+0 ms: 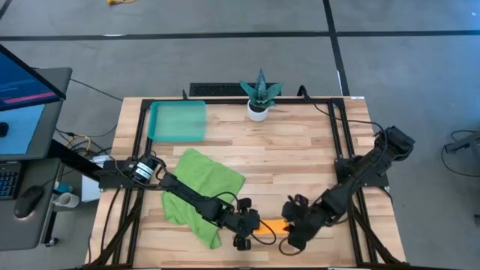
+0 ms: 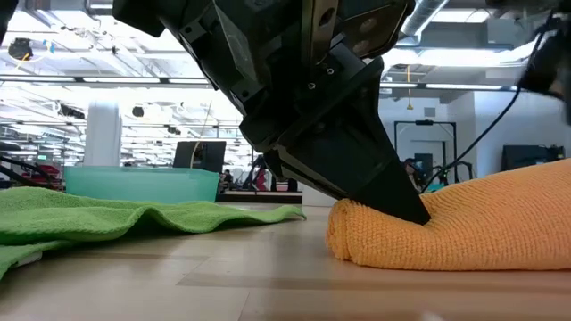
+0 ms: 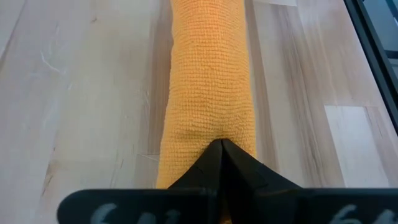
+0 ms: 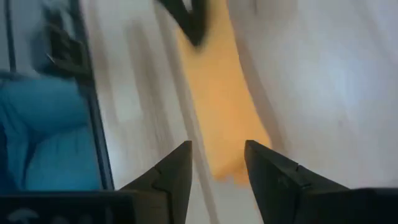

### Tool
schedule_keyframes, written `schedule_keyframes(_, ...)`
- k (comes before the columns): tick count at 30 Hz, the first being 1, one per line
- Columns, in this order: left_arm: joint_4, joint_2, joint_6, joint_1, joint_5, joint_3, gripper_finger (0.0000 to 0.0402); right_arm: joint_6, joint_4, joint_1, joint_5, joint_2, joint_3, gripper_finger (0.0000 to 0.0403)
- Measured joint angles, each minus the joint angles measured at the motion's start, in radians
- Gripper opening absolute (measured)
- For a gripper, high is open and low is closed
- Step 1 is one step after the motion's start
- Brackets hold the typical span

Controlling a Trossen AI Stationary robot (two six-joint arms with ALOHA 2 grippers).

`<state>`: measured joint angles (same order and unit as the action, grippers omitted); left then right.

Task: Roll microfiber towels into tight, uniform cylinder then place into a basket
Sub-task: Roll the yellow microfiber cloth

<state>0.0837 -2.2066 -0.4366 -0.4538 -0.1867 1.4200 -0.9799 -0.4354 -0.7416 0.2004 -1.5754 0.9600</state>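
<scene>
The orange towel [image 1: 271, 224] lies rolled into a cylinder on the table near the front edge, its length running left to right. My left gripper [image 3: 222, 148] is shut, and its tips are on the roll's left end. My right gripper [image 4: 217, 163] hangs open above the roll's right end [image 4: 227, 165], with a finger on either side and clear of it. The green towel [image 1: 202, 187] lies crumpled and unrolled on the table to the left. The teal basket [image 1: 178, 121] stands at the far left with nothing in it. My left gripper presses its shut fingertips [image 2: 412, 210] down on the top of the orange roll near its left end [image 3: 208, 134]. The fingers slant down from the table's left and point along the roll. The roll lies on the table, and its cloth is dented in under the tips.
A small white pot with a green spiky plant [image 1: 259, 94] stands at the far edge in the middle. A black frame rail [image 1: 341, 142] runs along the table's sides. Bare wood lies between the green towel and the right arm.
</scene>
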Motion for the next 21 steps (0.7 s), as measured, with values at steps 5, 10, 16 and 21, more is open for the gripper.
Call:
schedule_keyframes(5, 0.0, 0.0, -0.001, 0.0, 0.0, 0.0, 0.0, 0.101, 0.109, -0.053, 0.261, -0.065, 0.002, 0.017)
schedule_keyframes(10, 0.0, 0.0, -0.004, 0.0, -0.001, 0.0, 0.0, 0.116, 0.144, -0.048, 0.276, -0.162, 0.002, 0.017)
schedule_keyframes(16, 0.0, 0.0, -0.004, 0.0, -0.001, 0.0, 0.0, 0.108, 0.174, -0.055, 0.217, -0.244, 0.003, 0.0162)
schedule_keyframes(21, 0.0, 0.0, -0.004, 0.0, -0.001, 0.0, 0.0, 0.091, 0.177, -0.075, 0.21, -0.268, 0.006, 0.0137)
